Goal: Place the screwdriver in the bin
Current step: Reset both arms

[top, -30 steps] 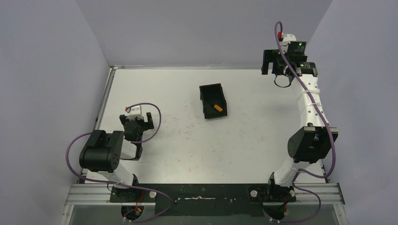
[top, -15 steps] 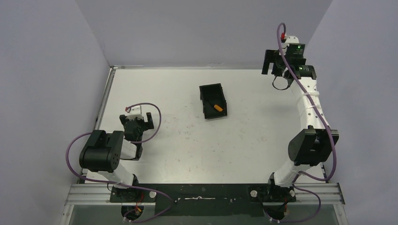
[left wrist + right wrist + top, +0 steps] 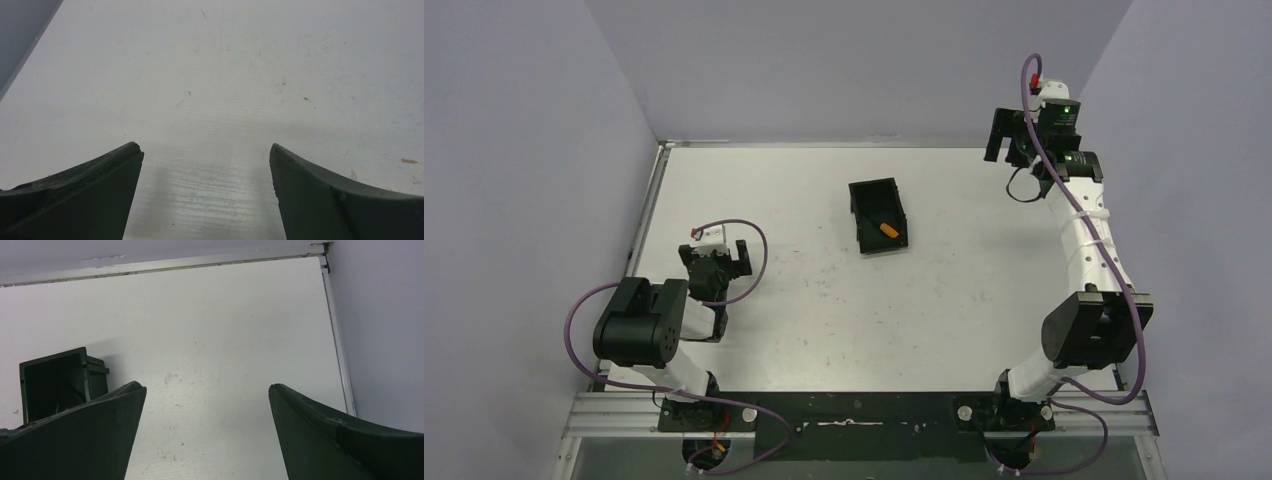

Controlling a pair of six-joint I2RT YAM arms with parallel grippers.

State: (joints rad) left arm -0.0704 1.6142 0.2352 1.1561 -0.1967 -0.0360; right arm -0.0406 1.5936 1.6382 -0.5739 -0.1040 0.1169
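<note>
The black bin [image 3: 881, 215] stands on the white table a little behind its middle. The orange-handled screwdriver [image 3: 887, 230] lies inside it, near its front right corner. My right gripper [image 3: 1009, 140] is open and empty, raised near the back right corner, well right of the bin. In the right wrist view the bin [image 3: 57, 381] shows at the left, partly behind my left finger; the screwdriver is hidden there. My left gripper [image 3: 716, 262] is open and empty, low over the table at the left. The left wrist view shows only bare table between its fingers [image 3: 90, 190].
Grey walls close the table at the back, left and right. A metal rim [image 3: 338, 340] runs along the table's right edge and along the back edge [image 3: 824, 144]. The arm bases stand at the near edge.
My right arm has lifted and drawn slightly right and back near the back right corner. The left arm, bin and screwdriver have not moved.
</note>
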